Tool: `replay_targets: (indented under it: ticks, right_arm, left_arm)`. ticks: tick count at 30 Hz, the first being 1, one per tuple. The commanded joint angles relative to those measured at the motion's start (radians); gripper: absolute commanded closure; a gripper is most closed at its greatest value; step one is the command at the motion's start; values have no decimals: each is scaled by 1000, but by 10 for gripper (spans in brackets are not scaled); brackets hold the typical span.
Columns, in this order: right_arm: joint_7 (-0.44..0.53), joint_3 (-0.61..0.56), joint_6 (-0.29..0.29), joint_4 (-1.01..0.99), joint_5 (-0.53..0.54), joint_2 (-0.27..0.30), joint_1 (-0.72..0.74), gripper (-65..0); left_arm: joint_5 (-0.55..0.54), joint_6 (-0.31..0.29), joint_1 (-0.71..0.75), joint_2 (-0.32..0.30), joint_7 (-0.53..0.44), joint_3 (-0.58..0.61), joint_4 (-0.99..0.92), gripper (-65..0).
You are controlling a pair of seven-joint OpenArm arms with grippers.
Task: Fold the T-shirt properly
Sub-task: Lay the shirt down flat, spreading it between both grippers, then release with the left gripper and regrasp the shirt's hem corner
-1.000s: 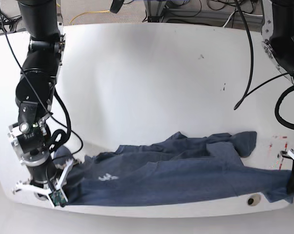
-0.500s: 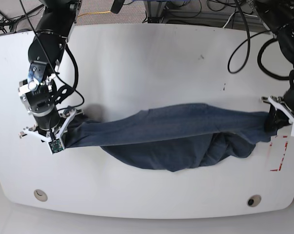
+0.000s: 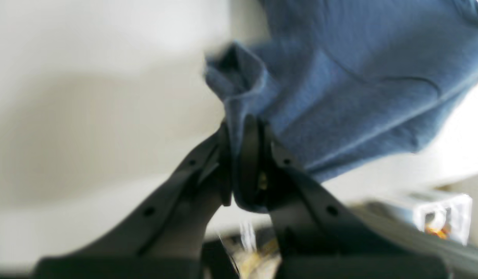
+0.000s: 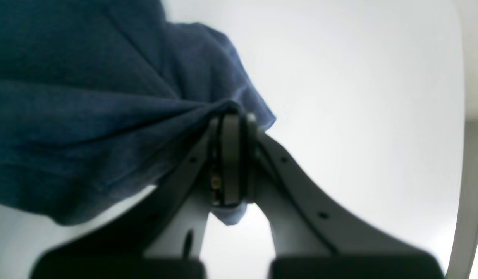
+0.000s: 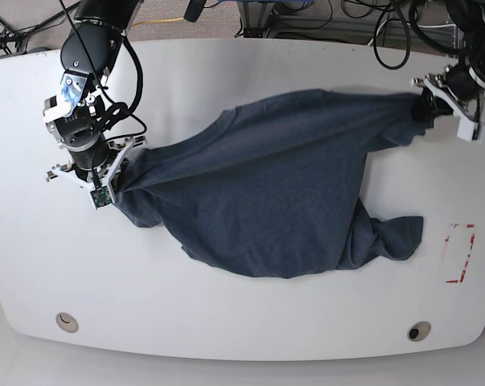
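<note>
The T-shirt (image 5: 266, 193) is dark blue and lies spread across the middle of the white surface (image 5: 226, 322). It is not flat. It is pulled out wide between the two arms, so its top edge is stretched from one side to the other. The lower part sags toward the near edge of the surface in a round shape. On the right side of the base view a bunched sleeve or corner (image 5: 395, 235) lies in a wrinkled lump on the surface.

The right pincer (image 5: 113, 173) is on the left side of the base view. Its two fingers are pressed together on a corner of the T-shirt (image 4: 107, 116). In the right wrist view the cloth is squeezed tight between the fingers, and a little bit of blue pokes out below them. Folds in the cloth run out from the spot where it is pinched.

The left pincer (image 5: 429, 103) is at the far right corner of the surface in the base view. It is also pinching the T-shirt (image 3: 339, 97). In the left wrist view, which is a bit blurry, the blue cloth goes down between the two black fingers, which are shut on it.

A red outlined box (image 5: 458, 253) is marked on the surface near the right edge.
</note>
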Motion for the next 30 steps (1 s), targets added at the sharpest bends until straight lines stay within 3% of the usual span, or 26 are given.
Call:
replay_targets:
  ticks: [1, 10, 13, 18, 20, 25, 30]
  right_arm:
    - [22, 13, 2, 19, -14, 8, 12, 0]
    - [22, 9, 8, 19, -13, 8, -8, 0]
    - [22, 7, 10, 19, -13, 8, -7, 0]
    - [23, 7, 15, 17, -13, 8, -5, 0]
    - [23, 7, 15, 17, -13, 8, 4, 0]
    - [23, 7, 15, 15, -13, 8, 9, 0]
    - [23, 7, 15, 15, -13, 8, 13, 0]
  left_arm:
    - [-4, -1, 42, -13, -18, -5, 13, -1]
    - [-2, 0, 78, 2, -16, 17, 11, -22]
    - [-2, 0, 65, 1, -16, 15, 11, -122]
    - [-4, 0, 34, 1, -16, 12, 11, -350]
    - [-2, 0, 12, -1, -16, 14, 11, -406]
    - [-2, 0, -27, -1, -16, 12, 11, -475]
    - [-5, 0, -86, -1, -16, 15, 10, -481]
